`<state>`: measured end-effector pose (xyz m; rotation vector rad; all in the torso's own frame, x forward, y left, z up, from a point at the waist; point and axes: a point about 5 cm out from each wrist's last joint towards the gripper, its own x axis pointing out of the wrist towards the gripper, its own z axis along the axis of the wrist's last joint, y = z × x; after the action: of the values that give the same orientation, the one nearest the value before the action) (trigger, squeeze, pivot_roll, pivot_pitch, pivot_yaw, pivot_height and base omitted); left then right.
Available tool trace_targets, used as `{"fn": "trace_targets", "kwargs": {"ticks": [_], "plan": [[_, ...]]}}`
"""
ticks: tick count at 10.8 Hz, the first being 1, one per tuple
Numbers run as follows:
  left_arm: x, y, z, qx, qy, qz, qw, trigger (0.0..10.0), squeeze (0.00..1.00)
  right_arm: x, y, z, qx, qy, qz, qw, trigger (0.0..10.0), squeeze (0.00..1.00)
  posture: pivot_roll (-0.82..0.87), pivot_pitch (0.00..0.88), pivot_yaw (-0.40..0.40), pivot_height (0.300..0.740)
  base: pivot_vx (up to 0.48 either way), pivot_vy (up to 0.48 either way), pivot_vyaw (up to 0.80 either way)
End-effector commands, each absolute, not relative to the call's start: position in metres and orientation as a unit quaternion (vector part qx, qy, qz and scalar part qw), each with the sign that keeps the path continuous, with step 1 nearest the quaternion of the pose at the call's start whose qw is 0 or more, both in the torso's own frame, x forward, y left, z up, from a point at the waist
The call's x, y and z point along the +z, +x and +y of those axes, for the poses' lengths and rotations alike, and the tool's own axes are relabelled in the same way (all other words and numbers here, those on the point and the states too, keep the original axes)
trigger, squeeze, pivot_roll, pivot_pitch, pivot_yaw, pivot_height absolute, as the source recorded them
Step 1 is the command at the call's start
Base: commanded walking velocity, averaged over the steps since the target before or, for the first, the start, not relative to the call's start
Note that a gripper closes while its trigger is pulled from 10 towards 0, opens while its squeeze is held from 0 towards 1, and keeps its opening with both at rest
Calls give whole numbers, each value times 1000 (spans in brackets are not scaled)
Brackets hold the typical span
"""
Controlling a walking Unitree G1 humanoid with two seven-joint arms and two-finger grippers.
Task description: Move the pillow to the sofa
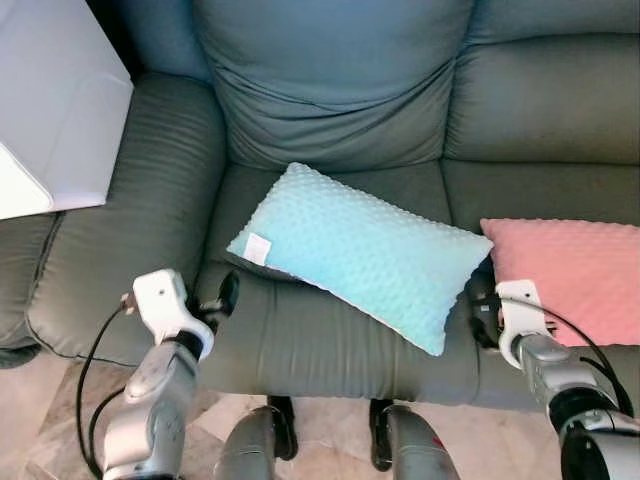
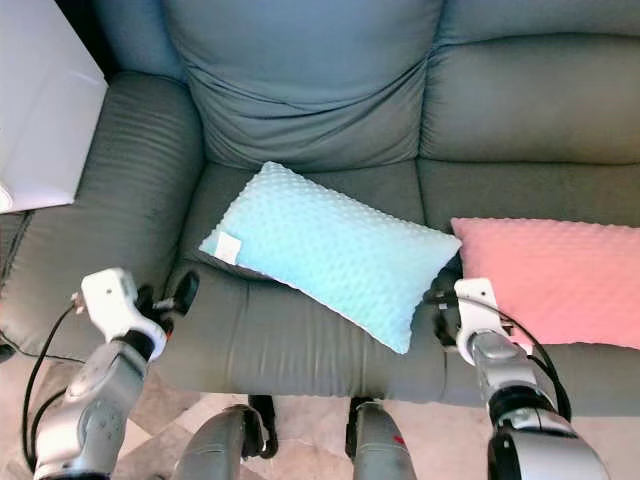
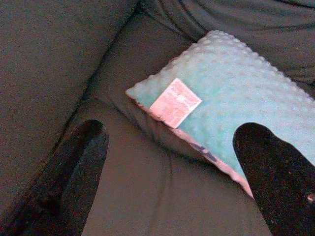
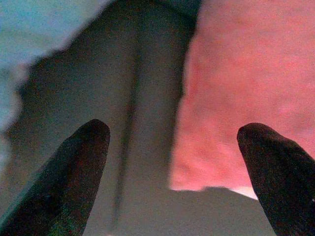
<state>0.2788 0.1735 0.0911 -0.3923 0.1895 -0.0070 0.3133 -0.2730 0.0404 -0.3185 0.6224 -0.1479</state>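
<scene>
While the robot stands facing the grey-green sofa (image 1: 340,340), the turquoise dimpled pillow (image 1: 360,255) lies flat and aslant on the seat cushion, its long axis running from the seat's rear left toward the front right. A small white label (image 1: 258,248) sits at the pillow's left corner. A pink pillow (image 1: 575,275) lies on the adjoining seat to the right, just beside the turquoise one, with the seam between the two cushions showing between them in the right wrist view.

The left gripper (image 1: 222,300) hovers over the seat's front left, near the labelled corner; its fingers (image 3: 74,167) are spread wide and hold nothing. The right gripper (image 1: 483,305) sits low at the pillow's right end, over the gap between the two pillows; its fingers (image 4: 74,167) are likewise spread wide and empty. A white box-like object (image 1: 50,110) stands beyond the sofa's left armrest.
</scene>
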Motion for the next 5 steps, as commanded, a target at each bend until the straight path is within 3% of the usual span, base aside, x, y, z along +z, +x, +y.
{"fn": "trace_targets", "kwargs": {"ticks": [1, 5], "plan": [[78, 274, 174, 11, -202, 116, 972, 10000, 0, 48, 314, -279, -105, -185, 279, 936, 10000, 0, -56, 362, 60, 740, 0, 0, 0], [79, 281, 160, -3, -210, 113, 971, 10000, 0, 108, 358, -234, -67, -156, 105, 980, 10000, 0, -66, 330, 49, 740, 0, 0, 0]]}}
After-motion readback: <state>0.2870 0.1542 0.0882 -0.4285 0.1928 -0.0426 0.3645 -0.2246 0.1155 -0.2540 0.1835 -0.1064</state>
